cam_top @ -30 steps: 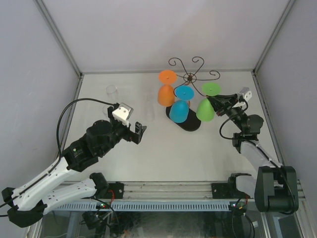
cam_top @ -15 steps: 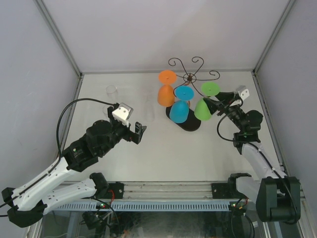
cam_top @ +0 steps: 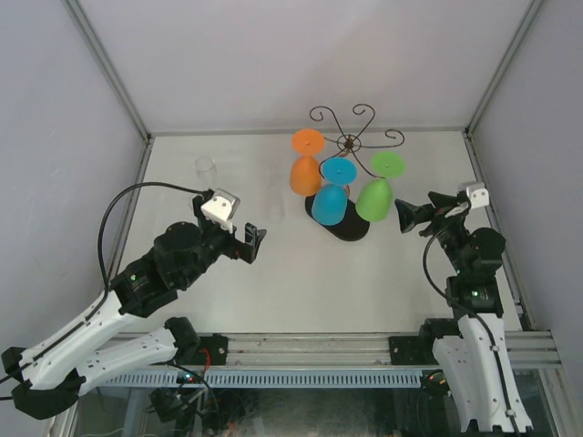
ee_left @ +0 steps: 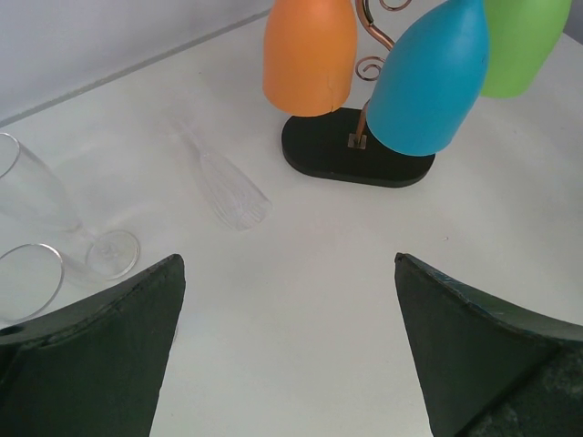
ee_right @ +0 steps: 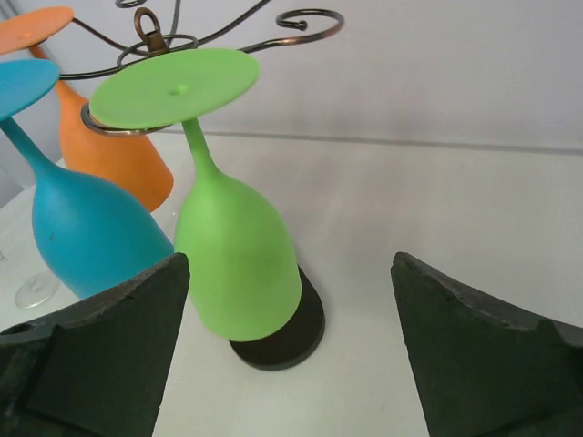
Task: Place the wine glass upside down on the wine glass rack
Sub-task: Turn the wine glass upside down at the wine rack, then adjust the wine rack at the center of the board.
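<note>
One green wine glass (cam_top: pixel 374 200) hangs inverted on wine glass rack (cam_top: pixel 351 141) | right hand (cam_top: pixel 402 218) beside it, spread, empty | left hand (cam_top: pixel 256 242) spread, empty | placing looks done; next: right hand back up to the green glass's foot

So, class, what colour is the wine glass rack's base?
Black; the base shows best in the left wrist view.

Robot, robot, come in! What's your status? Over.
Left gripper open, right gripper open. Green wine glass hangs upside down on rack. Clear glasses sit apart from it.
</note>
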You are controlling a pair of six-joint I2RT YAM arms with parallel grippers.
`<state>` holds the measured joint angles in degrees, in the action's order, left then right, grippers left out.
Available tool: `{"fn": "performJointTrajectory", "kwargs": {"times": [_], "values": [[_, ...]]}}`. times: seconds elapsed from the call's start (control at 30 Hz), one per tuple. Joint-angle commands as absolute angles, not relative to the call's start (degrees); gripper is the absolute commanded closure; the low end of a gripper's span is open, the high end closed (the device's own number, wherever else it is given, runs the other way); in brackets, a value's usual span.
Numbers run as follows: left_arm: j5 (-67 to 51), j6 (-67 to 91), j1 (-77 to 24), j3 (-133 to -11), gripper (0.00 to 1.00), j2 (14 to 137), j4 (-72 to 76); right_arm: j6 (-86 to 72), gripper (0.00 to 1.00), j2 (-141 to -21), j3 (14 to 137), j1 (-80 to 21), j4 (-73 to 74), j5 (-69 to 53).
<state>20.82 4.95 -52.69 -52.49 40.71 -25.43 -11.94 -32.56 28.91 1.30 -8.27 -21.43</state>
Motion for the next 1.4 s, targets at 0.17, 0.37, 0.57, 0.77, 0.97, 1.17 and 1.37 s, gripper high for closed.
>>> {"fn": "performJointTrajectory", "kwargs": {"times": [0.17, 0.37, 0.57, 0.77, 0.97, 1.17, 1.37], "values": [[22.06, 4.92, -52.21, -51.41, 0.00, 40.03, -24.08, -10.25, 0.00, -26.97, 46.32, 2.46, 25.23, -15.78], [21.80, 4.91, -52.21, -51.51, 0.00, 39.98, -24.05, -8.12, 0.00, -34.74, 62.75, 2.41, 36.18, -21.70], [21.88, 4.87, -52.21, -51.42, 0.00, 39.97, -24.12, -2.89, 0.00, -46.13, 77.51, 2.20, 37.76, -32.44], [22.21, 4.73, -52.21, -51.51, 0.00, 40.08, -24.39, -2.07, 0.00, -53.27, 83.85, 0.97, 31.35, -36.86], [22.06, 4.74, -52.21, -51.52, 0.00, 40.66, -24.37, 7.15, 0.00, -65.14, 95.29, -0.93, 39.93, -39.34], [22.23, 4.56, -52.21, -51.48, 0.00, 40.78, -24.50, 17.84, 0.00, -72.63, 101.76, -2.10, 46.41, -43.67], [22.23, 4.22, -51.88, -51.57, 0.00, 42.19, -24.60, 30.80, 0.00, -81.55, 109.99, -7.78, 56.05, -42.52]]}}
